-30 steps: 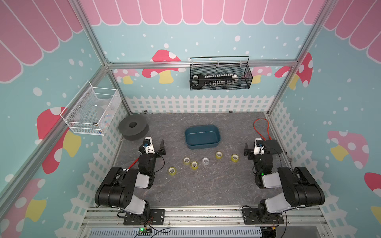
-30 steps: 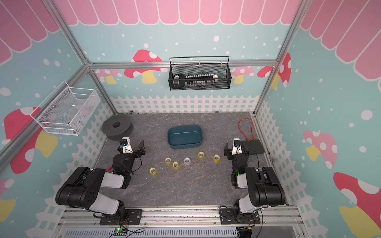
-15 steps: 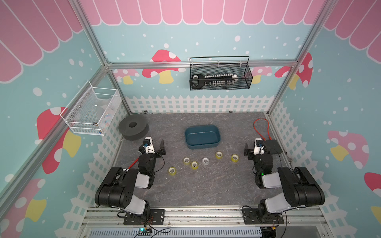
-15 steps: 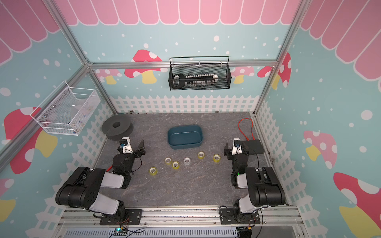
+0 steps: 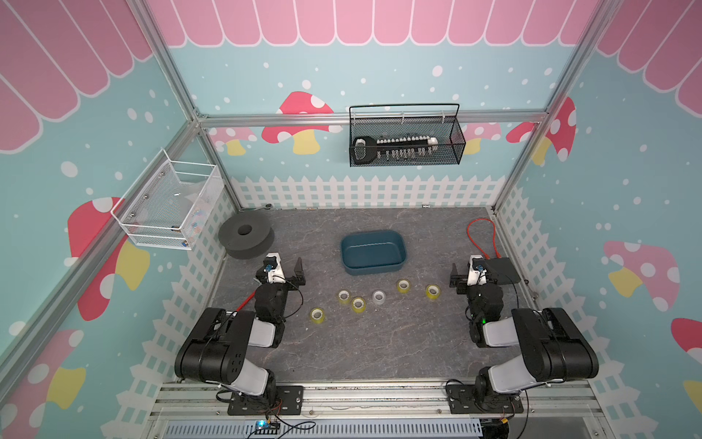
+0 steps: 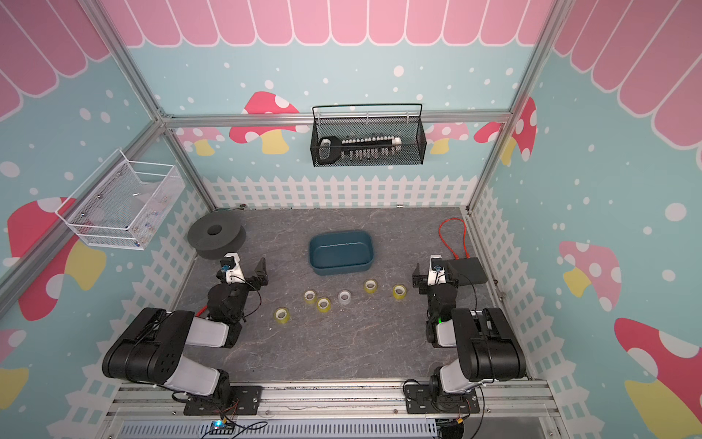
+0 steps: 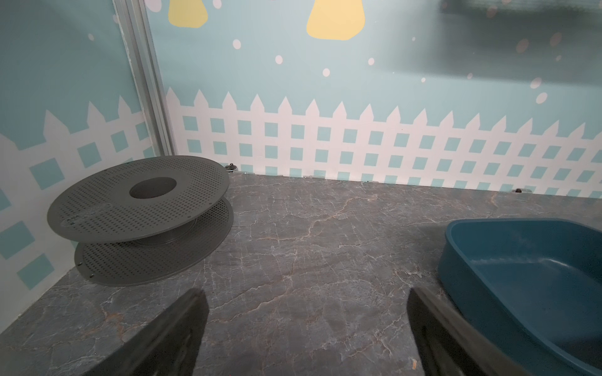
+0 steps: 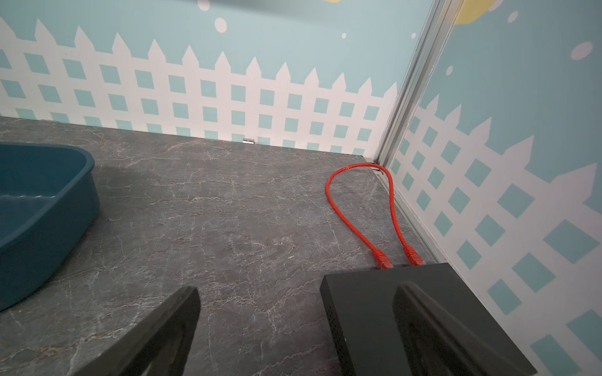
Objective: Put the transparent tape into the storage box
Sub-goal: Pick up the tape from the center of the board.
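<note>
Nothing has shifted since the earlier frames: both arms, every roll and the tub lie as they did. Item, task thing: six small rolls of transparent tape, five yellowish and one paler grey-white roll. They lie flat in a loose line on the grey marble-pattern table, between the two arms and near the front of the tub. Item, goal: dark teal-blue plastic storage box, rectangular with rounded corners, low-walled, empty, no roll touching it. Item: left claw, jaws spread wide with nothing between them, low over bare table, near the grey perforated double-disc spool. Item: right claw, likewise spread and empty, one finger above the flat black box that carries an orange cable loop. Step in hand: the very start, no roll yet reached. Next move, as judged: one claw turns inward, comes down over its nearest roll, straddles it and closes. Room: open table in front of the line. Two yellowish rolls on the left arm's side sit just beside each other, so a finger could nudge the neighbour. The tub's low rim should need little lift. The right arm must clear the black box and cable.
</note>
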Robot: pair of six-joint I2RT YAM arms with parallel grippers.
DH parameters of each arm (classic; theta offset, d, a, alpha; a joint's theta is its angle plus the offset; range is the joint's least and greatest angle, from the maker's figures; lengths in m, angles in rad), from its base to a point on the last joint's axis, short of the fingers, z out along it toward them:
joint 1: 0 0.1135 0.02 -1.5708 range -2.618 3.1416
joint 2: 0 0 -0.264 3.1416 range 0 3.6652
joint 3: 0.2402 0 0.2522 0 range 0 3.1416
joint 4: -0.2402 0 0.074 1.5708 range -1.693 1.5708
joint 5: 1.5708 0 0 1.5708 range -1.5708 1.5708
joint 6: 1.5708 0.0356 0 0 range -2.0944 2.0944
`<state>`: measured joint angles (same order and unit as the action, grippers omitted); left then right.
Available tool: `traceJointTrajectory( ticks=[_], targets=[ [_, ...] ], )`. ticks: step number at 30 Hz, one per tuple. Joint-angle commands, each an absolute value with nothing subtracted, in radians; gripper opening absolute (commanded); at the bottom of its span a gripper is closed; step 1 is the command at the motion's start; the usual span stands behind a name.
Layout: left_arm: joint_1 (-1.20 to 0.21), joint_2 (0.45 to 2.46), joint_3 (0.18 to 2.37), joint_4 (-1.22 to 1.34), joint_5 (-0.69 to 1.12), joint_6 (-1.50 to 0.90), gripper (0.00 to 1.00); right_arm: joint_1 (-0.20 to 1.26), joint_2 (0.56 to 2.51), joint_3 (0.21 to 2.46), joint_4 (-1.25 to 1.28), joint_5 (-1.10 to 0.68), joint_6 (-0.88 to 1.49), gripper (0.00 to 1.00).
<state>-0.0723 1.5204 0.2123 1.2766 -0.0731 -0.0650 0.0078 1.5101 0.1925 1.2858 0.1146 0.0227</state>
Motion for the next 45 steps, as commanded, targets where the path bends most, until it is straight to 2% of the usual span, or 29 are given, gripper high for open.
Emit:
traceJointTrajectory(
  ticks=[1, 4, 9, 12, 16, 19, 25, 32, 35, 40, 45],
  targets=[
    [-0.067, 1.504, 0.236, 1.254, -0.096, -0.080, 0.99, 0.015, 1.489, 0.217, 1.273, 0.133, 0.020, 0.99],
    [-0.068, 1.447, 0.247, 1.182, -0.082, -0.070, 0.99, 0.015, 1.402, 0.320, 1.006, 0.158, 0.034, 0.99],
    [-0.085, 1.347, 0.298, 1.020, -0.118, -0.058, 0.99, 0.015, 1.336, 0.439, 0.741, 0.111, 0.106, 0.99],
    [-0.096, 1.280, 0.340, 0.924, -0.134, -0.065, 0.99, 0.016, 1.310, 0.530, 0.539, 0.120, 0.244, 0.99],
    [-0.114, 1.206, 0.405, 0.790, -0.174, -0.093, 0.99, 0.014, 1.318, 0.733, 0.123, 0.205, 0.485, 0.99],
    [-0.123, 1.156, 0.453, 0.692, -0.171, -0.153, 0.99, 0.014, 1.338, 0.842, -0.085, 0.143, 0.520, 0.99],
    [-0.212, 1.154, 0.629, 0.393, -0.203, -0.194, 0.99, 0.015, 1.387, 0.891, -0.198, -0.074, 0.460, 0.99],
    [-0.289, 1.287, 0.754, 0.285, -0.169, -0.313, 0.99, 0.042, 1.458, 0.923, -0.304, -0.107, 0.408, 0.97],
    [-0.305, 1.342, 0.769, 0.284, -0.147, -0.383, 0.99, 0.056, 1.480, 0.935, -0.346, -0.106, 0.391, 0.91],
    [-0.349, 1.407, 0.779, 0.289, -0.124, -0.449, 0.99, 0.101, 1.523, 0.948, -0.414, -0.089, 0.384, 0.75],
    [-0.357, 1.454, 0.785, 0.297, -0.077, -0.505, 0.99, 0.160, 1.560, 0.928, -0.446, -0.087, 0.396, 0.73]
  ],
)
